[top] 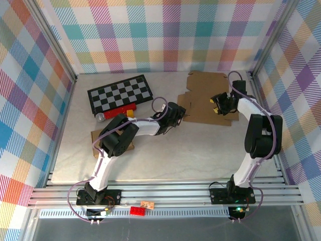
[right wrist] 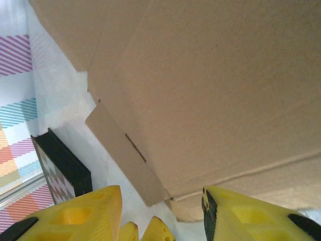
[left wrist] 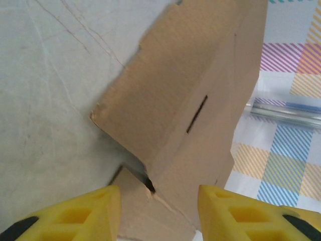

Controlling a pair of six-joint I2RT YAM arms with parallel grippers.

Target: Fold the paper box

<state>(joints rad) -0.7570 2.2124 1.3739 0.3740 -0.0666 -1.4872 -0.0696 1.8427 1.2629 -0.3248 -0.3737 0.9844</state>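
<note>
Paper box [top: 200, 113] lies far-R on the counter [top: 190, 155], mostly flat. Its back edge is close to the rear wall [top: 165, 35] and its R edge is near the R corner post [top: 253, 75], so there's little room behind or to the R of it. Open counter runs in front of it down to the arm bases, and btwn the two arms. To its L: checkerboard [top: 120, 92] lying at an angle, red block [top: 119, 111] just below the board, and a small cardboard scrap [top: 98, 138] partly under the L arm. All three are well apart from the box.

L arm reaches fwd and across to the R, forearm low over the counter, w/ the L claw [top: 176, 114] at the box's L edge. In the L wrist view the claw [left wrist: 158, 191] is part-open, yellow fingers [left wrist: 85, 216] well apart. A box [left wrist: 190, 90] panel w/ a slot tilts up off the counter, and the notch where two flaps meet sits in the gap. No pad seen touching, nothing gripped as far as visible.

R arm rises from its base, elbow high, bent back toward the L, R claw [top: 219, 104] over the box's R-centre. In the R wrist view the claw [right wrist: 161, 191] is part-open too. The box [right wrist: 215, 90] panel looms close above the fingers [right wrist: 75, 216], w/ a folded edge in the gap and the pads not visibly on it. Checkerboard [right wrist: 62, 168] edge shows beyond.
</note>
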